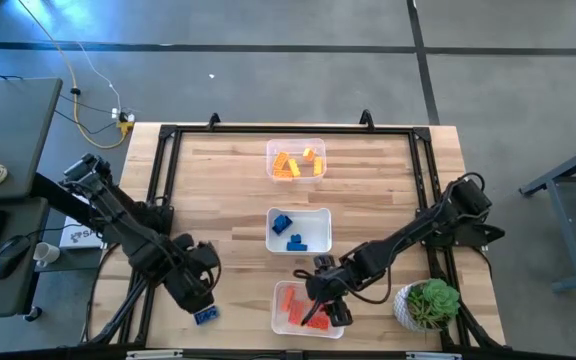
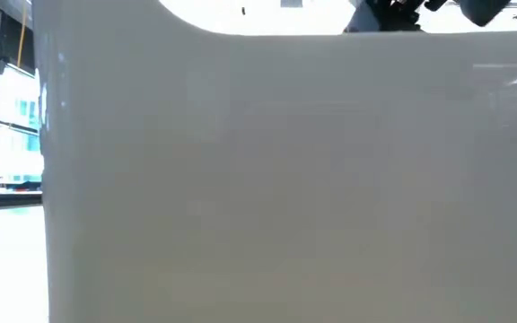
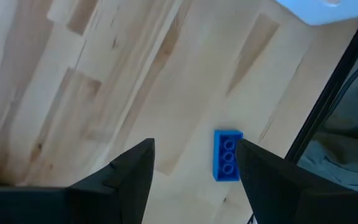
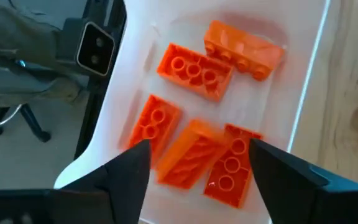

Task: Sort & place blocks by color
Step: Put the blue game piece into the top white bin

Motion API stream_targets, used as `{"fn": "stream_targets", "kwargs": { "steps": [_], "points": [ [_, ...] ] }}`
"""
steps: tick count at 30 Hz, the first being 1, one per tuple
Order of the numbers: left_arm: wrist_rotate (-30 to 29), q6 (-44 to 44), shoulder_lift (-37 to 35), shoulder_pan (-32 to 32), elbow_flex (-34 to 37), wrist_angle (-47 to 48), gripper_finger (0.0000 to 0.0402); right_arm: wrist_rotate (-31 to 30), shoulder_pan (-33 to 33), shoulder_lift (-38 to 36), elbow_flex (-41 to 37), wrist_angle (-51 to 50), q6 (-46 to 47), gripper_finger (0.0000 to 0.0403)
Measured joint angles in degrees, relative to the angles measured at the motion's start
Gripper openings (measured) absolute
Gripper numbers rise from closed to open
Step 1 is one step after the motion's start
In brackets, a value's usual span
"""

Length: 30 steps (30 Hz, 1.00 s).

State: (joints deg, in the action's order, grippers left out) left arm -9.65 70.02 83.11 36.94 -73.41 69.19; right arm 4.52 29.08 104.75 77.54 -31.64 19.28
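Overhead, three tubs sit in a line down the middle of the wooden surface (image 1: 228,180): yellow-orange blocks (image 1: 298,164) in the far tub (image 1: 297,160), blue blocks (image 1: 288,232) in the middle tub (image 1: 299,229), red blocks (image 1: 296,306) in the near tub (image 1: 308,309). The left hand (image 1: 200,300) hovers well above a lone blue block (image 1: 207,315) at the near edge. The right hand (image 1: 324,303) hangs over the red tub; a potted plant (image 1: 429,302) stands beside it.

Level with the surface, a white wall (image 2: 285,179) blocks nearly everything.

From the left wrist, the spread, empty fingers (image 3: 129,174) frame the blue block (image 3: 227,155).

From the right wrist, the parted, empty fingers (image 4: 126,171) frame five red blocks (image 4: 194,68) in their tub (image 4: 135,74).
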Motion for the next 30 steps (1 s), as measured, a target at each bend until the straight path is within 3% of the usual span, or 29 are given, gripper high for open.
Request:
{"fn": "stream_targets", "kwargs": {
  "steps": [13,30],
  "points": [
    [6.4,7.4,7.7,4.3,0.0,-0.3,0.0222,0.0,-0.2,-0.2,0.0,0.0,1.3,0.026],
    [13.0,4.3,21.4,4.8,0.0,-13.3,0.0241,0.3,-0.2,-0.2,0.0,-0.8,1.2,0.0261]
  ]
}}
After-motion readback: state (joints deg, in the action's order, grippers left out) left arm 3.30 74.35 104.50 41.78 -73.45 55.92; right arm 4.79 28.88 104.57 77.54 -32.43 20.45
